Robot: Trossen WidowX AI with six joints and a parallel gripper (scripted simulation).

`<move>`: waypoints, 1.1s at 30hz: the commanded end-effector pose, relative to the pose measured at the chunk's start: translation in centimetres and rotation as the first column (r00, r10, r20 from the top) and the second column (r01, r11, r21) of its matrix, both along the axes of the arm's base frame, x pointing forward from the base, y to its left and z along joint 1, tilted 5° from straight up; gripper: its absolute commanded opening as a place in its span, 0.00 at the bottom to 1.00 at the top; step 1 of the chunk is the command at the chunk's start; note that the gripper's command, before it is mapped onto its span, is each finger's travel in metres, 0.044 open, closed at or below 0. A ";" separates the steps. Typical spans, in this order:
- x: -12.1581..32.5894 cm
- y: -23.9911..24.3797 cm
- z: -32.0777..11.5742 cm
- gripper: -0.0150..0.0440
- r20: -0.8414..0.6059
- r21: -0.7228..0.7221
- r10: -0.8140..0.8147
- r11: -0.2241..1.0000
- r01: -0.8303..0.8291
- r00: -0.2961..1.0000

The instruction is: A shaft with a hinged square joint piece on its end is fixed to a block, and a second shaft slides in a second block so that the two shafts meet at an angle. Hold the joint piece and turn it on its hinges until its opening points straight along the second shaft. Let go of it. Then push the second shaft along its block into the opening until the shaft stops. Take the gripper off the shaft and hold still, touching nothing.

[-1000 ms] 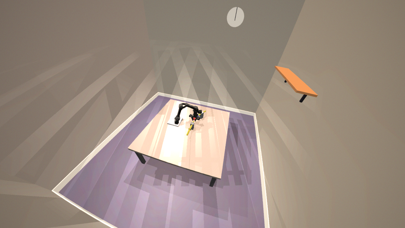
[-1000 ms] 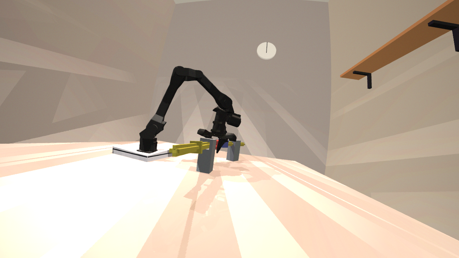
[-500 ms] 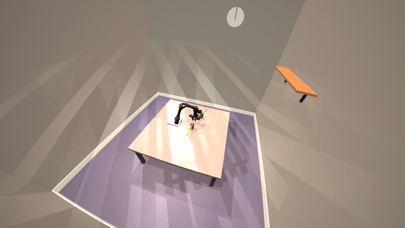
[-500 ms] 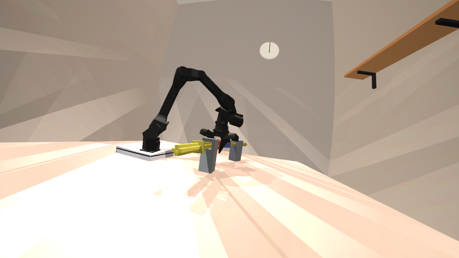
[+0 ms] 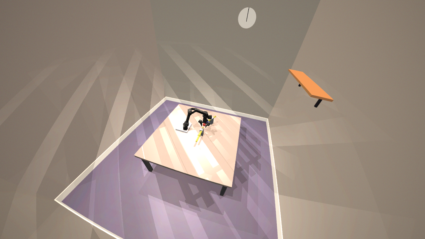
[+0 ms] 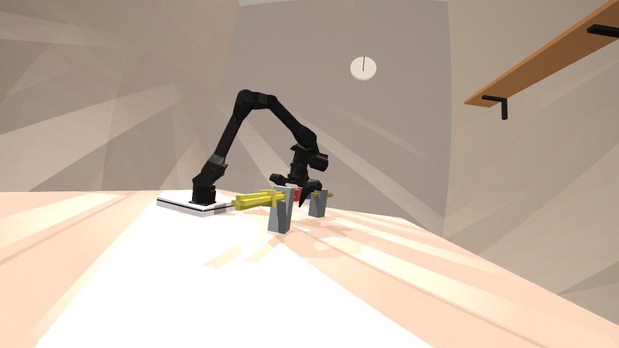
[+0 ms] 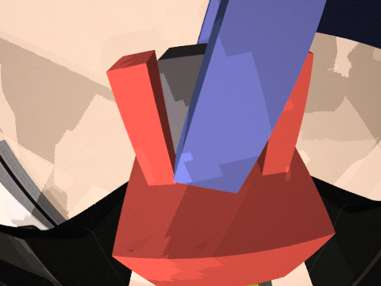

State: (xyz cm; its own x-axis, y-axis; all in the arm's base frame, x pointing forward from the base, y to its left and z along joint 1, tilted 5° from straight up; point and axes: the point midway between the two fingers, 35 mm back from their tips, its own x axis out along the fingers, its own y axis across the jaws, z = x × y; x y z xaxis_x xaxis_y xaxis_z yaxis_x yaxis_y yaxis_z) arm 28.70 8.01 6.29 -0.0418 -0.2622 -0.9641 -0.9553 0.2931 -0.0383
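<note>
The red joint piece [image 7: 222,222] [image 6: 297,194] hangs on its hinges from a blue fork [image 7: 238,99], with a dark grey middle block [image 7: 180,75] between them. My gripper [image 6: 298,197] is open around the red piece, one black finger on each side; its fingertips are hidden in the wrist view. The joint's yellow shaft [image 6: 330,194] [image 5: 214,117] is in the far grey block [image 6: 318,205]. The second yellow shaft [image 6: 253,199] [image 5: 198,136], with a square collar, runs through the near grey block [image 6: 280,216] toward the red piece. The inside of the red opening is hidden.
The arm's white base plate [image 6: 173,203] [image 5: 179,129] is to the left on the wooden table [image 5: 166,148]. The near block and shaft stand close beside the fingers. An orange shelf [image 5: 308,83] [image 6: 540,56] and a round clock [image 5: 246,17] [image 6: 362,69] are on the walls, far away.
</note>
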 end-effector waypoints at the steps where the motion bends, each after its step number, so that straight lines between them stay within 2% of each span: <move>1: 0.0 0.0 0.0 0.99 0.000 0.000 -0.002 1.000 0.002 1.000; 14: 0.0 0.0 0.0 1.00 0.001 0.006 -0.003 1.000 0.003 1.000; 27: -0.1 0.2 2.4 1.00 0.129 0.380 0.023 0.922 -0.070 0.991; 33: 0.0 0.2 2.8 1.00 0.155 0.415 0.029 0.905 -0.092 0.987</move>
